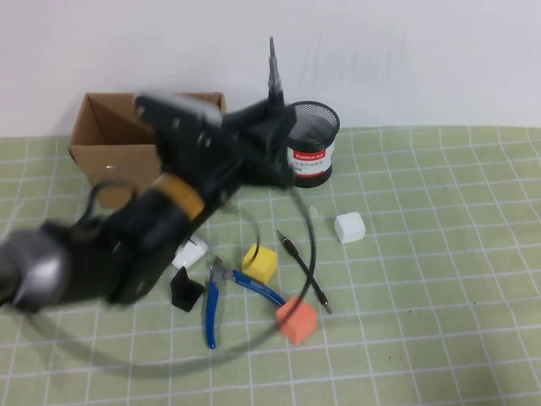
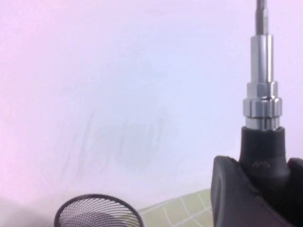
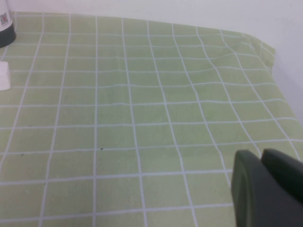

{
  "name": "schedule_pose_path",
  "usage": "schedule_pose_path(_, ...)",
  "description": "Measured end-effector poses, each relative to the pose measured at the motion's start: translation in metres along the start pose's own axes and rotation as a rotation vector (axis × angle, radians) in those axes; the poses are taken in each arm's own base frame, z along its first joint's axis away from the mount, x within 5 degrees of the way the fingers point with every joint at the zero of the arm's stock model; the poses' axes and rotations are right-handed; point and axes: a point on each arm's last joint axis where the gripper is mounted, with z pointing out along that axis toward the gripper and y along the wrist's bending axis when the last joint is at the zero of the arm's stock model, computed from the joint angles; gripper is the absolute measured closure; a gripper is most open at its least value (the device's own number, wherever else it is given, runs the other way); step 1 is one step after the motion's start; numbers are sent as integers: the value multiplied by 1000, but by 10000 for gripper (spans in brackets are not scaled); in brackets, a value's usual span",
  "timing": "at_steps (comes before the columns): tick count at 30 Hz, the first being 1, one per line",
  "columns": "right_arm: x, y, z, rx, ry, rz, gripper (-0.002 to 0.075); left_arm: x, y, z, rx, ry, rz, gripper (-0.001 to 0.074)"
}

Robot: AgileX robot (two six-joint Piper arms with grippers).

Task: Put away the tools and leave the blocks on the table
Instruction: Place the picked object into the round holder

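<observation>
Nearest the table's [image 1: 439, 355] front edge: open green grid mat along the front and across the whole right half, with wide room to move there. Right gripper [image 3: 270, 189] low over that right side, well apart from everything, fingers pressed together on nothing.

Just behind the front strip, near the middle: orange block [image 1: 297, 320], blue-handled pliers [image 1: 221, 296] lying beside it to the left, handles splayed toward the front edge, and a small black angular piece [image 1: 186, 290] left of the pliers. Thin black pen-like driver [image 1: 303, 271] lying slantwise right of the yellow block [image 1: 259, 262], tip close to the orange block. White rounded case [image 1: 191, 252] partly hidden under the left arm. White block [image 1: 350, 227] alone farther right, clear room around it.

Left gripper [image 1: 272, 127] raised above the middle of the table, clenched on the black-handled screwdriver [image 2: 262, 127], shaft pointing straight up. Slack cable loops from the arm over the pliers and blocks.

Toward the back edge: black mesh pen cup [image 1: 311, 142] just right of the gripper, cardboard box [image 1: 110, 139] at the back left, open at the top.
</observation>
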Motion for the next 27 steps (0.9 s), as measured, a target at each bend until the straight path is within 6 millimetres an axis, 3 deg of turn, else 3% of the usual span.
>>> schedule_pose_path(5, 0, 0, 0, 0, 0, 0, 735, 12, 21, 51, -2, 33, -40, 556)
schedule_pose_path(11, 0, 0, 0, 0, 0, 0, 735, 10, 33, 100, -10, 52, 16, 556)
schedule_pose_path(19, 0, 0, 0, 0, 0, 0, 735, 30, 59, 129, -45, 96, 56, 556)
schedule_pose_path(27, 0, 0, 0, 0, 0, 0, 735, 49, 69, 133, -64, 135, 55, 556)
